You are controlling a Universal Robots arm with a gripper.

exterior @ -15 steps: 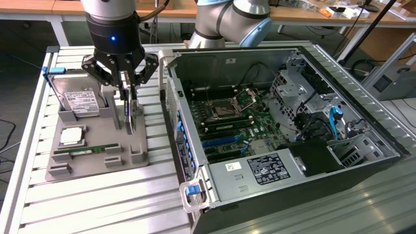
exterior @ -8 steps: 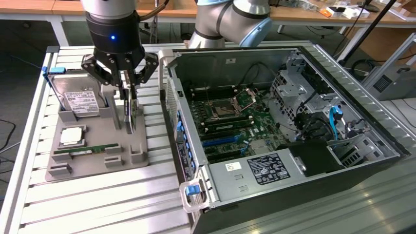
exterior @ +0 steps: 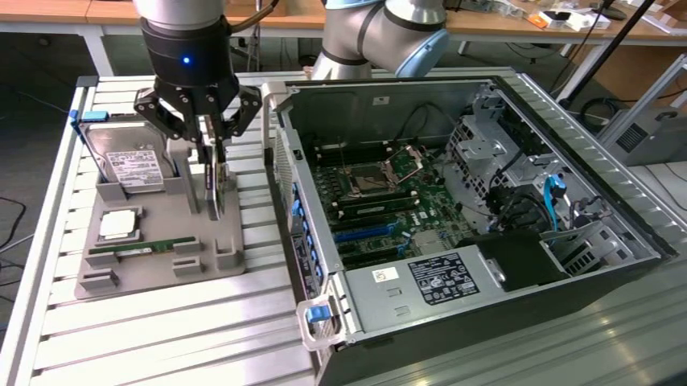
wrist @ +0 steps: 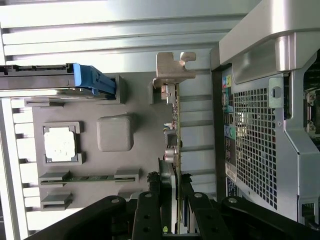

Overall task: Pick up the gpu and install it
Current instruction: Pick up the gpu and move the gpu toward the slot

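The gripper [exterior: 212, 157] is black, the gpu [exterior: 217, 197] a dark brownish board with a pale silver bracket [wrist: 172, 67], and the tray [exterior: 161, 273] plain grey. At the tray's eleven o'clock the hard drive [exterior: 134, 165] is silver with a white label and a blue tab [exterior: 92, 117]; at seven o'clock the RAM stick [exterior: 140, 247] is green. The case [exterior: 516, 322] is black and silver-grey, its motherboard [exterior: 403, 189] green with blue slots [exterior: 359, 233].

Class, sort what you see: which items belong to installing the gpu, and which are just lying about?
For the job: gpu, gripper, computer case.
Lying about: hard drive, RAM stick, processor chip.
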